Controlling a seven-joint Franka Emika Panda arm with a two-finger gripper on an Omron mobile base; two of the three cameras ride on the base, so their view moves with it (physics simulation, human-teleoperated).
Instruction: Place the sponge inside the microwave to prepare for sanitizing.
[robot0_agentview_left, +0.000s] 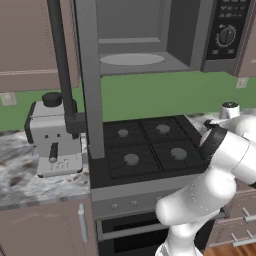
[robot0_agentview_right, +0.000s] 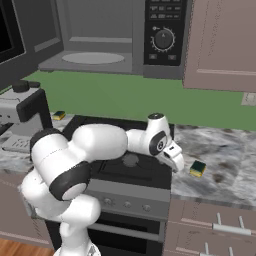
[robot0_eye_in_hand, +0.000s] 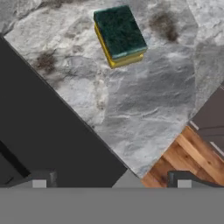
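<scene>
microwave panel (robot0_agentview_right: 163, 31): rows of buttons and marks around the round knob, too small and blurred to read
coffee machine (robot0_agentview_left: 54, 135): no lettering legible on the front
stove front (robot0_agentview_right: 127, 202): plain knobs, no readable numbers
sponge (robot0_eye_in_hand: 120, 36): no brand or label
worktop (robot0_eye_in_hand: 144, 105): marbled pattern, no writing

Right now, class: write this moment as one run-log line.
phase: approach | gripper: open, empty | sponge: on counter right of stove | microwave: door open
</scene>
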